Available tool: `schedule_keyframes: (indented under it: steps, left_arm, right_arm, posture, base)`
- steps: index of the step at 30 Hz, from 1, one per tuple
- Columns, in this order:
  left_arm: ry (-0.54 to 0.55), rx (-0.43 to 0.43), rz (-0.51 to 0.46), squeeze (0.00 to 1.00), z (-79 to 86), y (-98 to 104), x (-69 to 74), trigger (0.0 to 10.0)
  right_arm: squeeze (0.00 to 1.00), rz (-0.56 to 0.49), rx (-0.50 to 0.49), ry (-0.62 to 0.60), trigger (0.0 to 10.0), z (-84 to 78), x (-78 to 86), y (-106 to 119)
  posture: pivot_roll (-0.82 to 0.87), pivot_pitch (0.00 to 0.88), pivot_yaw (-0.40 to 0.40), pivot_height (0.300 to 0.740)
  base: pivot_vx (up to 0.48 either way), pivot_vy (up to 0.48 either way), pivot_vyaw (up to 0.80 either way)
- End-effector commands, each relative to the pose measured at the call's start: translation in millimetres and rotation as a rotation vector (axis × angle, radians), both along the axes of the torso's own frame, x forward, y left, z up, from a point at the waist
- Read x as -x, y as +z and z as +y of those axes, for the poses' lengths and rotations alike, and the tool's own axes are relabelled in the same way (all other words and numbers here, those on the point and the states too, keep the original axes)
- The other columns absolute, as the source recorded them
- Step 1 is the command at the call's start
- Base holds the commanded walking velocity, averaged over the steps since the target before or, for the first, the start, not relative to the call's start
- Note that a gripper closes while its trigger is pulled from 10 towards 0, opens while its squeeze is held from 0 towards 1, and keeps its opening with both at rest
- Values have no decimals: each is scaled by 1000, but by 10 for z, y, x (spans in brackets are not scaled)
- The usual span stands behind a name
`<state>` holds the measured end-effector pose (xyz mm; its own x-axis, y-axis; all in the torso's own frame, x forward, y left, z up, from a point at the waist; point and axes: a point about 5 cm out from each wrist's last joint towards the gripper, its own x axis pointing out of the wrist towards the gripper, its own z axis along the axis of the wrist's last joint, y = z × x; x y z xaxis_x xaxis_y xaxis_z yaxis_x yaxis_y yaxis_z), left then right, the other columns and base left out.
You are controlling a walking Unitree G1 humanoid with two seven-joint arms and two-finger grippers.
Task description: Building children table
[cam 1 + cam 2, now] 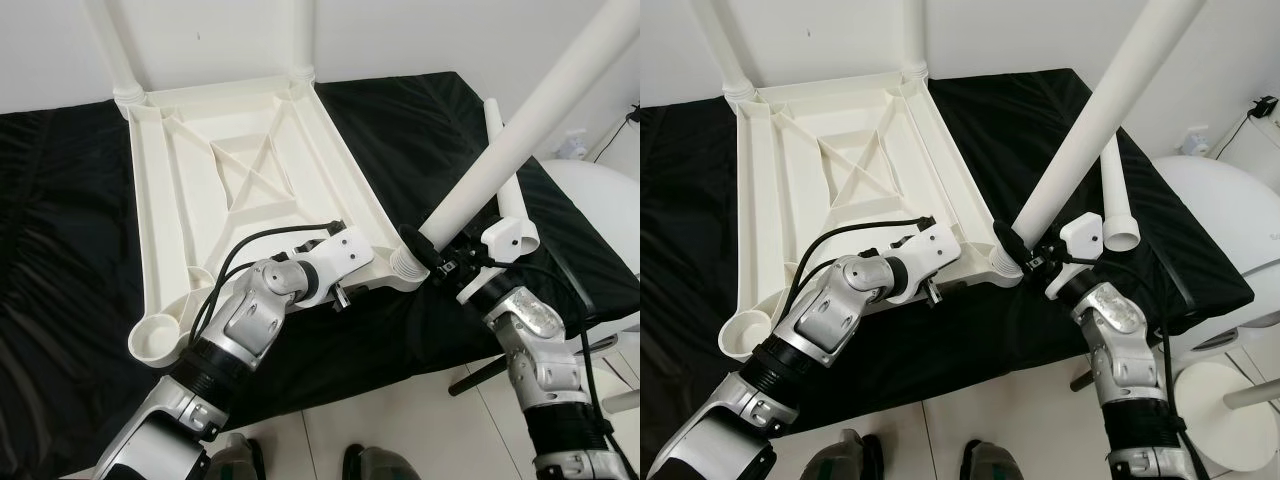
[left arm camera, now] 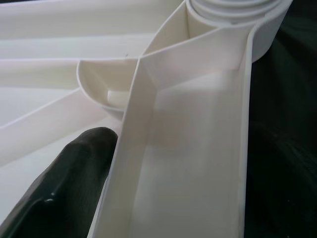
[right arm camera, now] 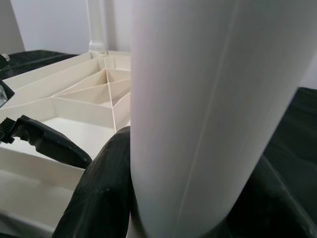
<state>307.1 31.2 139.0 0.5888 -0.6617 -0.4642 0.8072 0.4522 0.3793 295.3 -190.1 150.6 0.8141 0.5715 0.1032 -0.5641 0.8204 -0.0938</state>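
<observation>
Tabletop: white, inverted on black cloth, two far legs fitted. Right gripper: fingers clamped round leg, its foot at the near-right corner socket, shaft tilted. Left gripper: fingers straddling the near rim, bracing. Spare leg: lying right. Risk: a tilted leg may jam or cross-thread; the top may slide.

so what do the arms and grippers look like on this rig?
Both arms are silver metal with ribbed black bands at the joints and loose black cables. Each wrist carries a white plastic housing. The left gripper and right gripper have matte black, rounded fingers. No markings legible.
</observation>
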Motion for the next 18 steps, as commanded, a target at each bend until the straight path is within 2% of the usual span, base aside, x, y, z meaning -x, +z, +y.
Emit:
schedule_keyframes:
  steps: [1,4,7,12,18]
  left_arm:
    - [106,-54,10,0,125,-146,-34,10000]
    - [108,-54,10,0,128,-145,-32,10000]
    - [113,-54,11,0,145,-145,-30,10000]
    - [115,-54,13,0,149,-146,-28,10000]
    - [116,-53,13,0,143,-145,-25,10000]
  right_arm:
    - [0,283,44,-72,10000,-173,64,-476]
    - [0,296,57,-62,10000,-180,8,-433]
    - [0,300,29,-64,10000,-206,-74,-335]
    - [0,293,-3,-62,10000,-218,-119,-247]
    - [0,235,-13,-75,10000,-188,-151,-195]
  posture:
    - [-12,112,29,740]
    - [-11,115,30,740]
    - [-9,120,29,740]
    - [-8,122,27,740]
    - [-9,126,27,740]
  base:
    - [0,0,0]
    - [0,0,0]
    - [0,0,0]
    - [0,0,0]
    - [0,0,0]
